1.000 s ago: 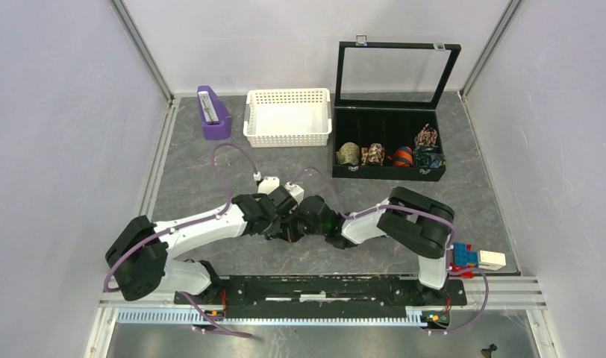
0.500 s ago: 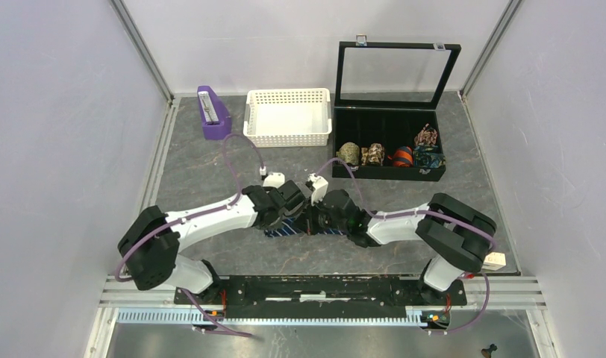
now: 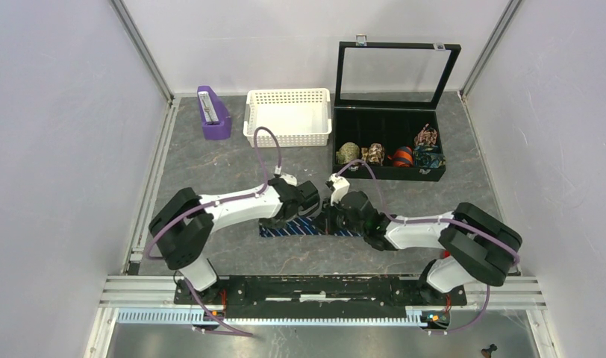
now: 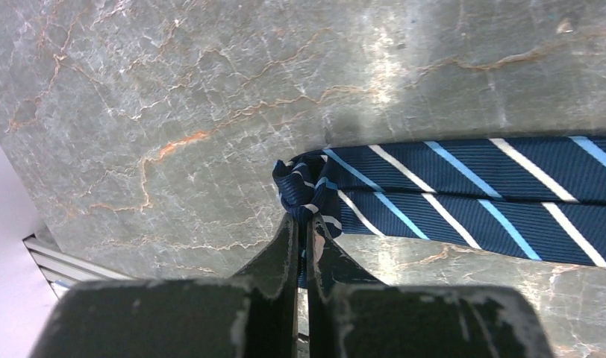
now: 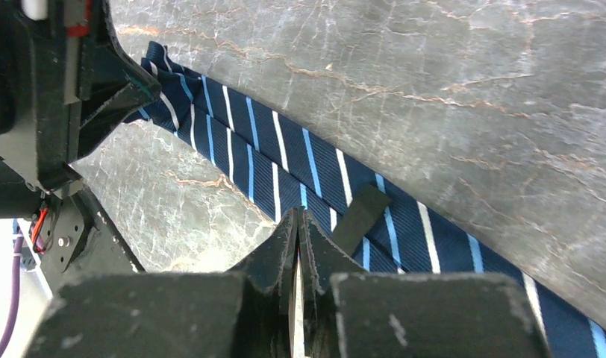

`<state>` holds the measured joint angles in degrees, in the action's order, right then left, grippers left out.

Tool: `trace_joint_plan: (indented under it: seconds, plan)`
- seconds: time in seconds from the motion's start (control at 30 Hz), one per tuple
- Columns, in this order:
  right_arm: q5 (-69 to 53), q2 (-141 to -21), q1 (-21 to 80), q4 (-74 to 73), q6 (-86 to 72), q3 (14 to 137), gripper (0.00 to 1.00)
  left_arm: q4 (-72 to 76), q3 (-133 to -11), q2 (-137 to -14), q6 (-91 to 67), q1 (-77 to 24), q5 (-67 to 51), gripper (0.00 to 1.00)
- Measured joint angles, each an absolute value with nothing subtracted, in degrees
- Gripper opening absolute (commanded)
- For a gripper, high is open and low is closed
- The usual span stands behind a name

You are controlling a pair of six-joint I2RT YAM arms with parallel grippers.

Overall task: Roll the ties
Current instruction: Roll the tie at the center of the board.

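The tie (image 3: 309, 227), dark navy with thin light-blue and white diagonal stripes, lies as a long doubled strip on the grey marbled table. My left gripper (image 3: 289, 218) is shut on its bunched, folded left end (image 4: 304, 195). My right gripper (image 3: 331, 221) stands further right along the strip. Its jaws are shut with their tips (image 5: 298, 216) over the tie's near edge (image 5: 248, 160), beside a black loop (image 5: 360, 218) sewn on the fabric. The left gripper's fingers (image 5: 128, 97) show at the tie's far end in the right wrist view.
A black display box (image 3: 389, 173) with its glass lid up stands at the back right and holds olive, brown, orange and blue patterned rolls (image 3: 349, 153). A white slotted basket (image 3: 287, 117) and a purple stand (image 3: 213, 113) sit along the back.
The right gripper has moved right, away from the left one. The tie, hidden between the bunched grippers a second ago, now lies stretched out flat between them.
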<state>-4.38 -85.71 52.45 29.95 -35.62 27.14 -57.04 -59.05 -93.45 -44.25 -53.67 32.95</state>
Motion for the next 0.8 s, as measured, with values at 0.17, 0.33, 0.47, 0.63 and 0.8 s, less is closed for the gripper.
trace_joint_plan:
  seconds: [0.17,0.33,0.47,0.63,0.8]
  plan:
    - [-1.2,-80.9,51.9,27.9,-35.3,24.6,0.07,-57.7,-62.3,-96.8,-44.0,-55.2,32.9,0.02]
    - [1.8,-76.2,50.8,25.9,-35.0,22.1,0.07,-58.3,-64.7,-100.5,-44.0,-56.5,33.2,0.02]
    - [3.2,-73.4,50.3,24.7,-34.8,20.6,0.07,-58.9,-66.1,-103.7,-43.9,-57.6,33.7,0.02]
    - [4.8,-70.3,50.1,23.6,-34.6,19.6,0.07,-59.9,-68.0,-105.9,-43.9,-58.3,34.0,0.04]
    - [5.5,-68.9,50.1,22.6,-34.5,18.9,0.07,-59.9,-71.0,-108.5,-43.7,-58.8,33.9,0.16]
